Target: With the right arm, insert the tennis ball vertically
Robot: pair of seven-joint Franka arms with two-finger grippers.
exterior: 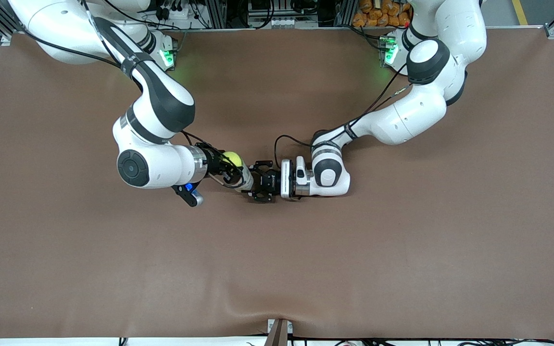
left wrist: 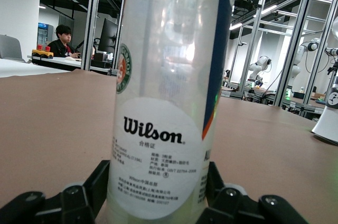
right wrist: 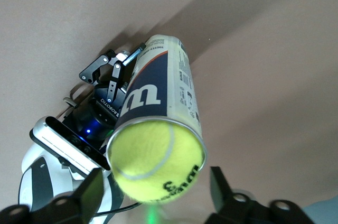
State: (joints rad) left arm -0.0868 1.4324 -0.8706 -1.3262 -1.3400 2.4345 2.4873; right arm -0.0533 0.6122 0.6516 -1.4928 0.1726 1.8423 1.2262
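Observation:
A clear Wilson tennis ball can (exterior: 246, 181) stands upright on the brown table, near its middle. My left gripper (exterior: 254, 181) is around the can's lower part; in the left wrist view its fingers (left wrist: 99, 184) press both sides of the can (left wrist: 163, 102). A yellow tennis ball (exterior: 232, 158) sits in the can's open top. In the right wrist view the ball (right wrist: 156, 160) fills the can's mouth (right wrist: 158, 92). My right gripper (right wrist: 156, 189) is over the ball, open, with a gap between each finger and the ball. It also shows in the front view (exterior: 228, 168).
The brown table cover (exterior: 277, 269) has a raised fold at the edge nearest the front camera (exterior: 277, 312). Both arms' elbows hang over the half of the table nearest the arms' bases. Orange items (exterior: 378, 12) lie off the table by the left arm's base.

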